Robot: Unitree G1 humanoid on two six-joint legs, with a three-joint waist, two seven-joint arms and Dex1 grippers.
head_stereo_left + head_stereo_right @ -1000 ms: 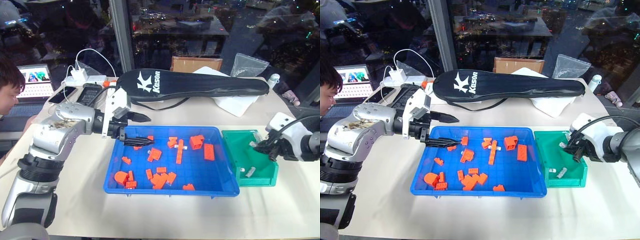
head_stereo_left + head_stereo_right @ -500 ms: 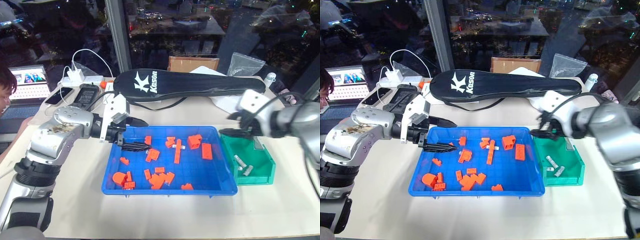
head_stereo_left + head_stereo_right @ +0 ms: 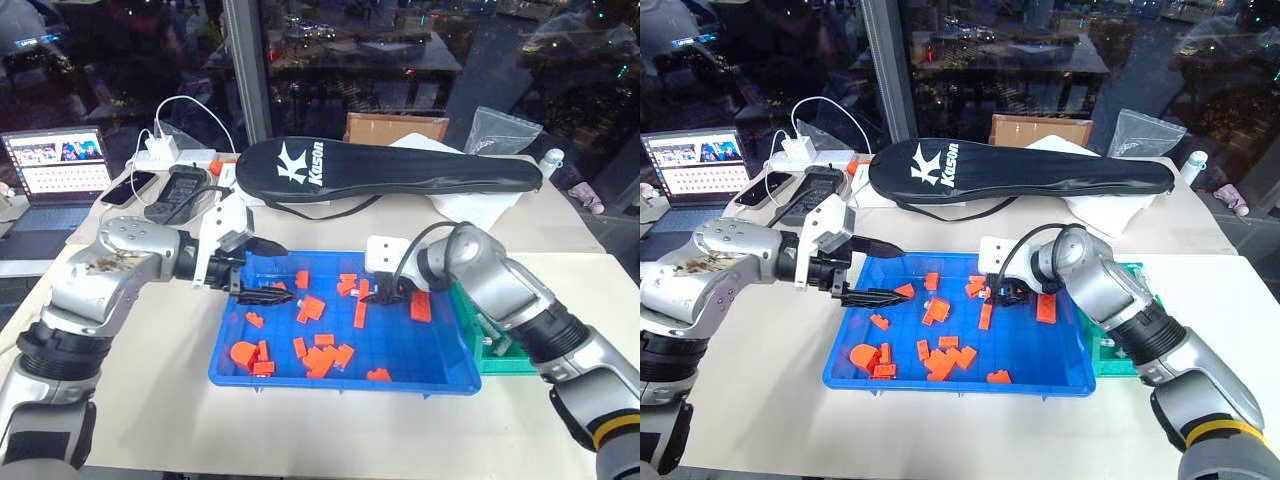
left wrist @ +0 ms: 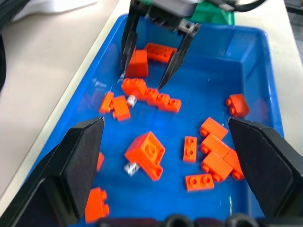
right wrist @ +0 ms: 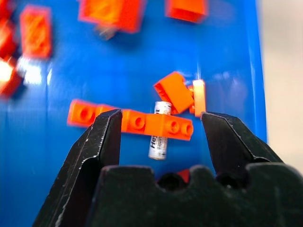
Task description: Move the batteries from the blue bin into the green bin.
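Swung over from the green bin point(image 3: 512, 345), my right gripper point(image 5: 160, 124) hangs spread above a battery point(image 5: 159, 130), whose long axis crosses a long orange brick point(image 5: 132, 121).

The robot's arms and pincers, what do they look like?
Both arms have silver-grey metal shells with black joints; the left shell looks scuffed. A white block sits behind each pincer, left pincer and right pincer. Fingers are black, tapering. A black cable loops over the right wrist.
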